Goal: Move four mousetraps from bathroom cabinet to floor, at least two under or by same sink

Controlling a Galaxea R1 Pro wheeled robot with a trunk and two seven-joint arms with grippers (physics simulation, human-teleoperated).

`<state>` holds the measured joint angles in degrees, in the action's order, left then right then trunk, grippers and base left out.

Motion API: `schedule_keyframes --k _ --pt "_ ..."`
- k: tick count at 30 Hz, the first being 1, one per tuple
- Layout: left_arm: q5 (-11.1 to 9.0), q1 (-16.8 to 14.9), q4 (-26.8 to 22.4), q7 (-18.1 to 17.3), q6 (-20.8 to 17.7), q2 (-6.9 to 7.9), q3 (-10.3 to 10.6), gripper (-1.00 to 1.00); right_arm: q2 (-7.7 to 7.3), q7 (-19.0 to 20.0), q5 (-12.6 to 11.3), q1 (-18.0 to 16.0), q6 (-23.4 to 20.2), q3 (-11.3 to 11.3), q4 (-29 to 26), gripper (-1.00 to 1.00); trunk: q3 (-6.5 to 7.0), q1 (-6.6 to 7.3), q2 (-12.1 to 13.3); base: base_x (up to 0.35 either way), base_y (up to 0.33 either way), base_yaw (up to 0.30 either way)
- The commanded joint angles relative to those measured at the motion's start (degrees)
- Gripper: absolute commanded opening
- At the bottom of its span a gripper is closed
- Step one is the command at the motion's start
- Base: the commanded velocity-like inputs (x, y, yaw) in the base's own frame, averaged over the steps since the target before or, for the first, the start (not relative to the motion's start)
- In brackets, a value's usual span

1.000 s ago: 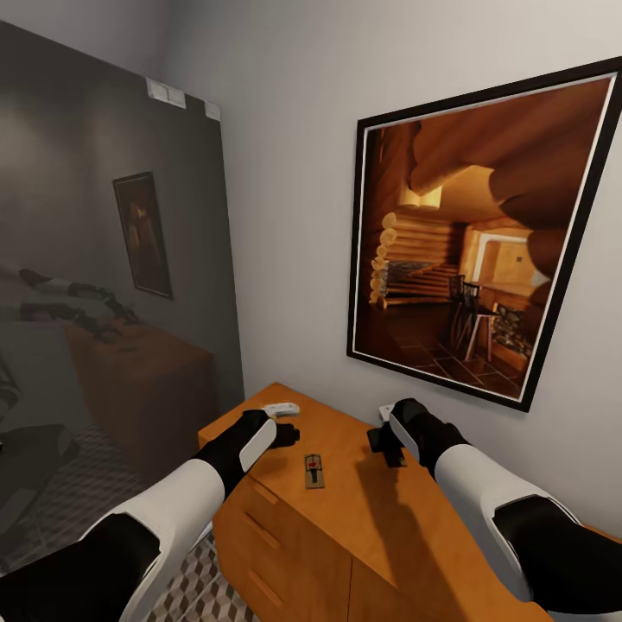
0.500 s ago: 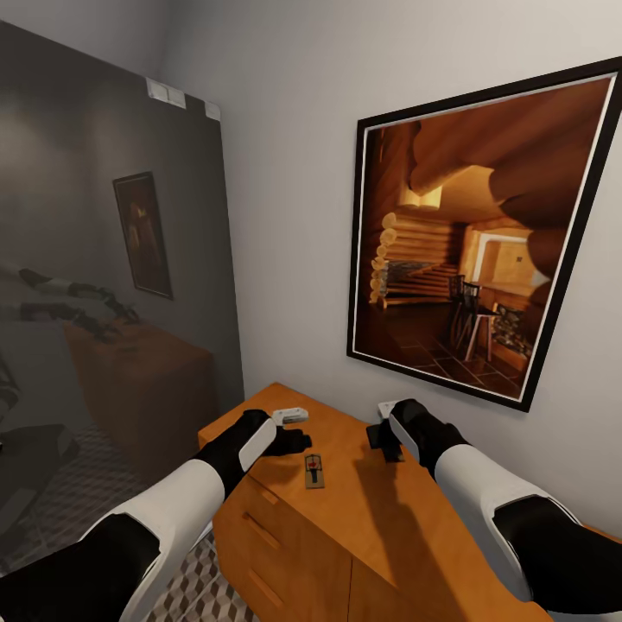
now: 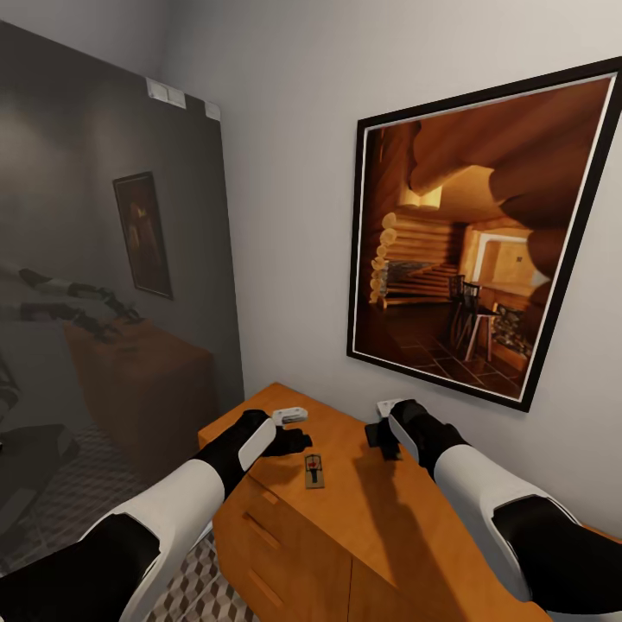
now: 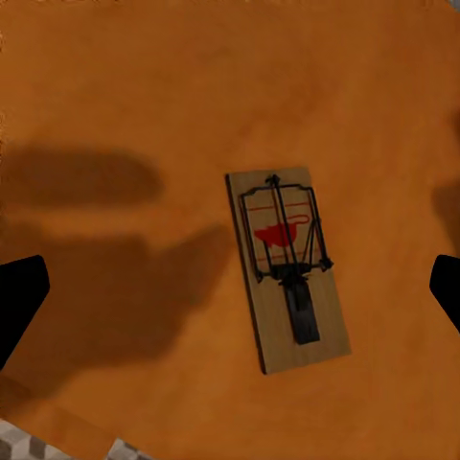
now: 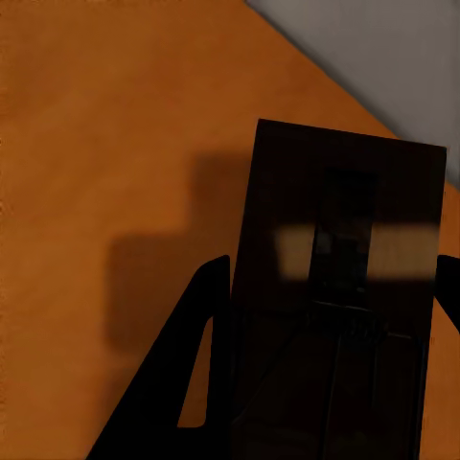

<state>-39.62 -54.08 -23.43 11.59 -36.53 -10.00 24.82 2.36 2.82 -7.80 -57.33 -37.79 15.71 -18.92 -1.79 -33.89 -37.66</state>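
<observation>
One mousetrap (image 3: pixel 314 471) lies flat on the orange-brown cabinet (image 3: pixel 389 518), red mark and wire facing up. The left wrist view looks straight down on this mousetrap (image 4: pixel 287 270). My left gripper (image 3: pixel 295 441) hovers just left of it, open, with its black fingers (image 4: pixel 21 302) far apart on either side. My right gripper (image 3: pixel 380 434) is over the cabinet top near the wall, shut on a second mousetrap (image 5: pixel 335 287). That one shows as a dark shaded board between the fingers, lifted off the wood.
A large framed log-cabin picture (image 3: pixel 484 233) hangs on the wall right behind the cabinet. A dark mirror panel (image 3: pixel 104 285) covers the left wall. The cube-patterned bathroom floor (image 3: pixel 194 592) shows below the cabinet's drawer fronts (image 3: pixel 276 553).
My left gripper has crept a little right, toward the mousetrap on the cabinet. The right hand has shifted slightly left and up with its mousetrap.
</observation>
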Motion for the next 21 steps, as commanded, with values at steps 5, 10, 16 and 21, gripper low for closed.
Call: schedule_keyframes --k 5,10,16,21 --pt "-0.54 -0.06 -0.04 0.68 0.02 0.0 0.07 1.0 0.03 0.33 -0.95 -0.06 -0.19 0.34 -0.02 -1.0 -0.11 -0.02 -0.1 0.0 0.0 0.0" --pt "-0.54 -0.06 -0.04 0.71 0.05 0.0 -0.03 1.0 0.01 0.63 -1.0 -0.06 -0.14 0.35 0.21 -1.0 -0.11 -0.02 -0.1 0.0 0.0 0.0" --pt "-0.54 -0.06 -0.04 0.72 0.15 0.0 -0.04 1.0 0.01 0.69 -0.98 0.01 0.69 0.37 0.85 -1.0 -0.11 -0.02 -0.1 0.0 0.0 0.0" --pt "-0.49 -0.06 -0.04 0.8 0.22 0.0 -0.03 1.0 0.04 0.73 -0.89 0.02 2.76 0.42 1.23 -1.0 -0.11 -0.02 -0.1 0.0 0.0 0.0"
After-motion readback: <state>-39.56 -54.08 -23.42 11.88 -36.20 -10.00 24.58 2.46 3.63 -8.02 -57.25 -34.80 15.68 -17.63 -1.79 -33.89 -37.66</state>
